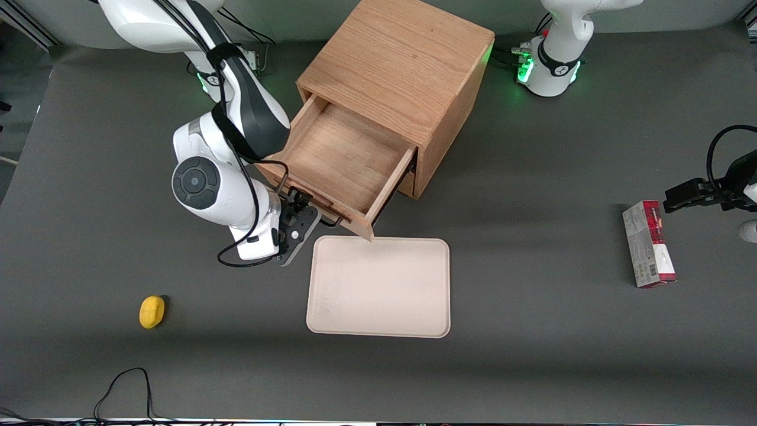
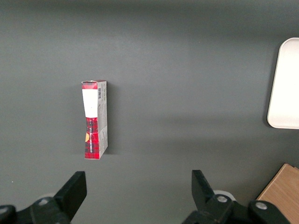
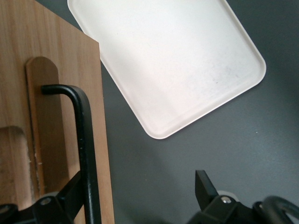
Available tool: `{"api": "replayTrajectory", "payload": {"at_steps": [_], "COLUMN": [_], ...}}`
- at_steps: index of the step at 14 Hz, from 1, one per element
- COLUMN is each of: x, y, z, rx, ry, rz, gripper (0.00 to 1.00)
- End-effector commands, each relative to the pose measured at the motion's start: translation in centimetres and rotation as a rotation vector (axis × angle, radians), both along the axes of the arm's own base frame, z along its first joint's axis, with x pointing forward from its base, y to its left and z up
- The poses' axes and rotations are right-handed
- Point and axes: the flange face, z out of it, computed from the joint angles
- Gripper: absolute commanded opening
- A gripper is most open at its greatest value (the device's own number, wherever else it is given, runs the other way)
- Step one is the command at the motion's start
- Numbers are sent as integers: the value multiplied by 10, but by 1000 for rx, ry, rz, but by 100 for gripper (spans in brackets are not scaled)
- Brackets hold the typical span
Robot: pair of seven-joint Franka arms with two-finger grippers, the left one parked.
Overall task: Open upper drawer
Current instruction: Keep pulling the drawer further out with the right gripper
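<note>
The upper drawer (image 1: 343, 157) of the oak cabinet (image 1: 402, 65) stands pulled well out, its bare wooden tray showing from above. Its dark bar handle (image 1: 307, 201) runs along the drawer front on the side nearer the front camera. My gripper (image 1: 298, 204) is at that handle, open. In the right wrist view the gripper (image 3: 138, 184) has its fingers spread wide. The handle (image 3: 84, 140) passes close against one finger (image 3: 70, 193), in front of the drawer front (image 3: 28, 93). The other finger hangs over bare table.
A cream tray (image 1: 378, 287) lies flat just nearer the front camera than the drawer's corner, and also shows in the right wrist view (image 3: 177, 60). A small yellow object (image 1: 152, 311) lies toward the working arm's end. A red box (image 1: 649, 244) lies toward the parked arm's end.
</note>
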Motion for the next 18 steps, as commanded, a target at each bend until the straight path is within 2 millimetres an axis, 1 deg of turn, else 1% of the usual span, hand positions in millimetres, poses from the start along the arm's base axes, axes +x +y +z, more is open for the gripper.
{"api": "replayTrajectory", "payload": {"at_steps": [1,3,5,7,10,12,14,16,17,18], "x": [13,17,17,24,30,31,34,32,32,33], "y": [-7,-14,-14,-20,-19,-18,-24,-26,-31,-40], "z": [1,2,1,1,7,13,19,30,40,49], "rx": [-5,-4,-6,-14,-7,-4,-2,-5,-3,-6], "ry": [-27,-30,-29,-39,-54,-61,-56,-30,-20,-2], "rz": [38,35,35,29,24,23,13,15,12,2], "gripper": [100,100,100,100,100,100,100,100,100,100]}}
